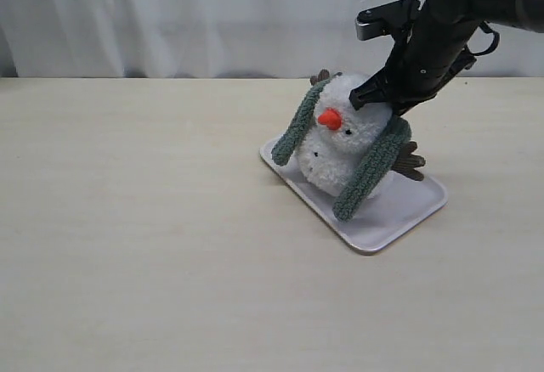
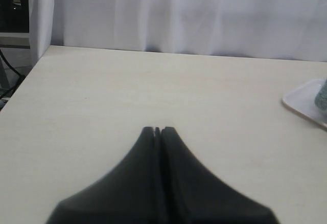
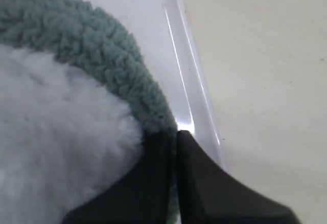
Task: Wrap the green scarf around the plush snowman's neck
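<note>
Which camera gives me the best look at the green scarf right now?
Exterior view: the green scarf lies draped over the plush snowman, both ends in sight. Right wrist view shows a long stretch close up, down to the fingers. Left wrist view catches just a greenish sliver at the frame edge, probably it.

The plush snowman [image 1: 340, 147] sits tilted on a white tray [image 1: 387, 219], centre-right on your pale wood table [image 1: 127, 219], orange nose twd the camera. The green scarf [image 1: 371, 171] passes behind its head, and one end hangs down each side to the tray. Your right gripper [image 1: 374, 100] angles down from upper right, tip against the scarf beside the head; jaws can't be made out here. White curtain [image 1: 170, 15] in bkgd.
</note>
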